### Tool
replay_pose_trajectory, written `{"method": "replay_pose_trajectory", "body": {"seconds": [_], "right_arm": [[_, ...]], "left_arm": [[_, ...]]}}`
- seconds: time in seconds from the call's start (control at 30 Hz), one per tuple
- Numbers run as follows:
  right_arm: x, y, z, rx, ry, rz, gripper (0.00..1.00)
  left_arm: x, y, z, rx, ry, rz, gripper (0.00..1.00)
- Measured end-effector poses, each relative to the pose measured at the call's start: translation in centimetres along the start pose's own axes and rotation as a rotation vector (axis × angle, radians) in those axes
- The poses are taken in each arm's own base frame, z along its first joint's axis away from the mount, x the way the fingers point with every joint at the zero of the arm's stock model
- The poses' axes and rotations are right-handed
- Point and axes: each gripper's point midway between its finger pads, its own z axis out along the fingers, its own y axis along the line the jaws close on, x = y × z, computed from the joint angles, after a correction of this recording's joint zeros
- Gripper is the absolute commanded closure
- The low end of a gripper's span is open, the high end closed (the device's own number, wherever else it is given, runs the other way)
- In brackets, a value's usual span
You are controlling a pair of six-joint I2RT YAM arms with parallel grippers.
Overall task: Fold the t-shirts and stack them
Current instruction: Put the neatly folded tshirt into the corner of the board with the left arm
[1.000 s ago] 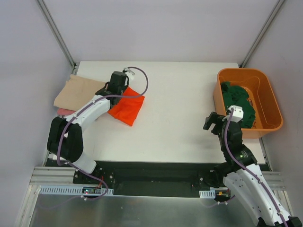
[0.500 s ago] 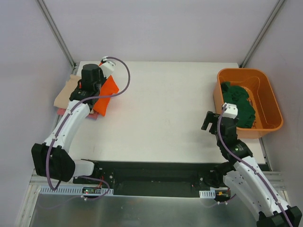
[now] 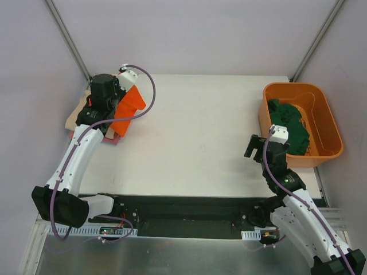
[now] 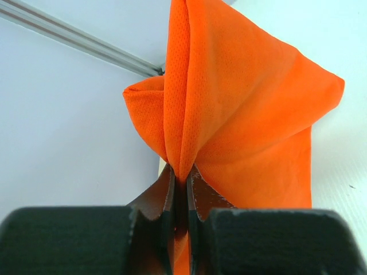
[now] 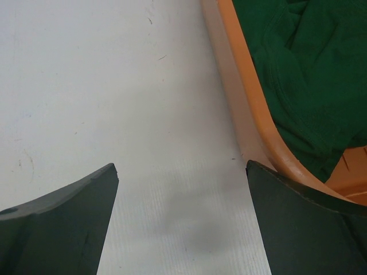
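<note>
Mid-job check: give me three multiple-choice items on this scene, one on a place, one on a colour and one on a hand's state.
1. Where is the dark green t-shirt?
A) flat on the table's middle
B) in the orange bin
C) on the floor

2. What colour is the t-shirt in the left hand?
A) orange
B) pink
C) beige

3. How is the right hand?
A) shut on cloth
B) shut on nothing
C) open, holding nothing

Answers:
1 B: the green cloth lies inside the bin's walls.
2 A: the left wrist view shows the orange t-shirt pinched in that hand.
3 C: its jaws stand wide apart with nothing between them.
</note>
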Motion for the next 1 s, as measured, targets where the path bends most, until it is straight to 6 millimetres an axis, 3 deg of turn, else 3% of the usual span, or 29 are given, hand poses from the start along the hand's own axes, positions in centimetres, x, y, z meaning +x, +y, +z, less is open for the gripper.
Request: {"method": "replay_pose_trajectory", "body": {"seconds": [0.23, 0.4, 0.6, 1.0], "right_arm": [[0.1, 0.0, 0.0, 0.003, 0.003, 0.0, 0.04], [0.1, -0.1, 0.1, 0.007, 0.002, 0.004, 0.04], [0.1, -0.3, 0.2, 0.022, 0.005, 0.004, 0.04], [1.0, -0.5, 0.7, 0.047, 0.043, -0.02, 0.04]], "left_arm": [[-1.8, 2.2, -1.6, -0.04, -0.04, -0.017, 1.0], [-1.2, 3.5, -1.1, -0.06, -0.004, -0.036, 1.0], [2.0, 4.0, 1.7, -0.049, 0.096, -0.076, 1.0], [8.9, 4.2, 9.3, -0.022, 0.317, -0.126, 1.0]]}}
